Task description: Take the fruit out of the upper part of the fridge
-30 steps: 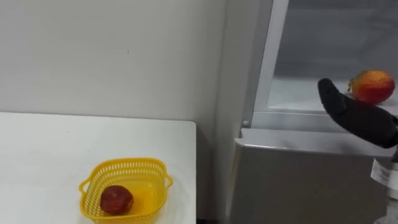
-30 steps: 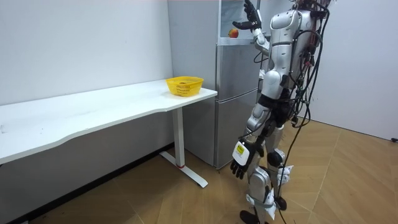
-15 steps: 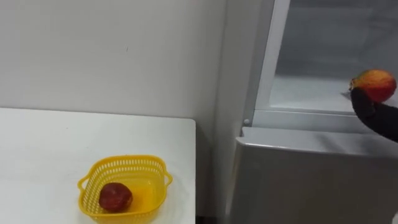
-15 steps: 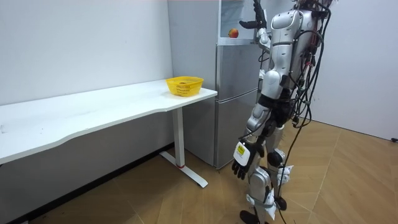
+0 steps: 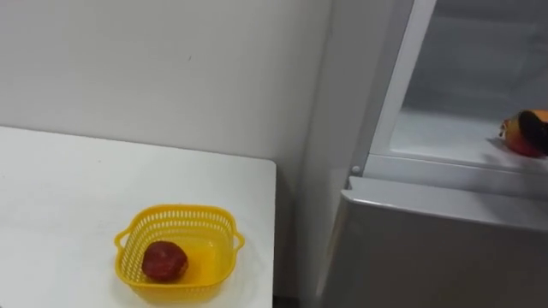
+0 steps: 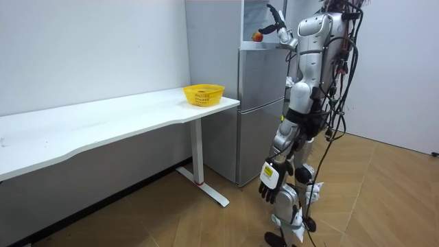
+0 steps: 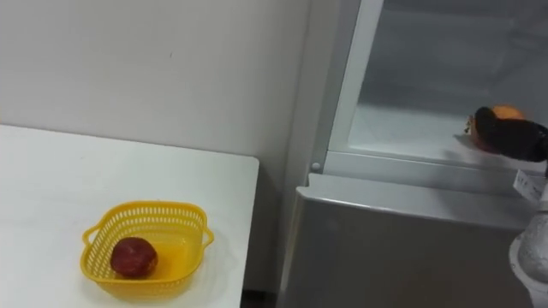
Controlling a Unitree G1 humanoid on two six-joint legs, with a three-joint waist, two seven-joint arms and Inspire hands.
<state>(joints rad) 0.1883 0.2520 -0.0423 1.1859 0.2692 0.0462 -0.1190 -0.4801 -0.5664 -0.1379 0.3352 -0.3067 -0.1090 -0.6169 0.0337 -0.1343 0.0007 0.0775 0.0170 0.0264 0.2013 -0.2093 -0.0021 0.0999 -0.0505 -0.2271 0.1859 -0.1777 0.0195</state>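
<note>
An orange-red fruit lies on the shelf of the open upper fridge compartment, at the far right. My right hand comes in from the right and lies against the fruit's front, covering most of it. In the room view the right hand is raised to the fruit, fingers stretched over it, not closed. I stand facing the fridge, and my left hand hangs relaxed by my thigh.
A yellow basket holding a dark red fruit sits near the white table's right end, beside the fridge. The closed lower fridge door is below the shelf. Wooden floor lies behind me.
My right hand has moved from in front of the shelf edge deeper into the fridge, onto the fruit. The eye views have shifted slightly. The left hand stays hanging.
</note>
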